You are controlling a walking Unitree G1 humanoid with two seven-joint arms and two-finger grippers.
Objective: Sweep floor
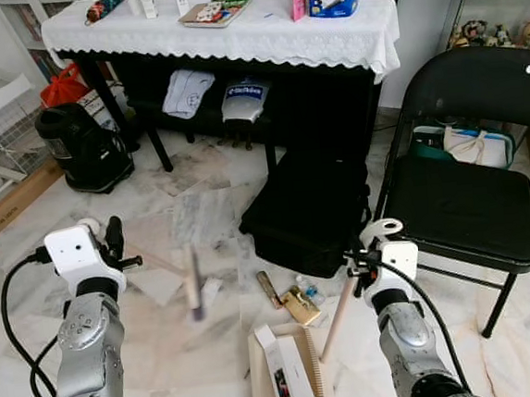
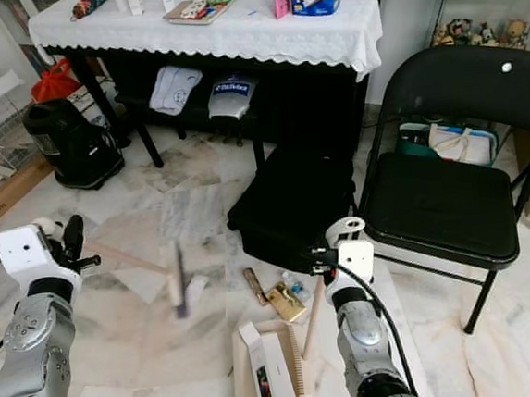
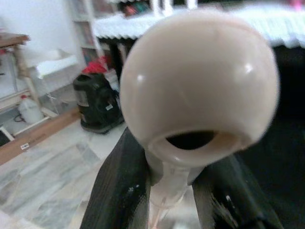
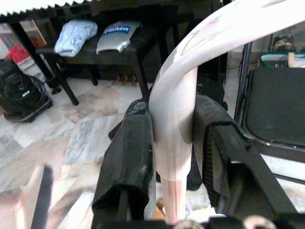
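On the marble floor, litter remains unswept; my left gripper clamps broom, right gripper clamps dustpan handle.

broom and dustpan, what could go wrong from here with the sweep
1. The broom head is blurred in mid-swing near the small litter; it might scatter pieces under the black case.
2. The left tool grips the broom right below its knob, so head control may be loose.
3. The dustpan, held by its handle in the right tool, sits close to the small litter and could nudge it.
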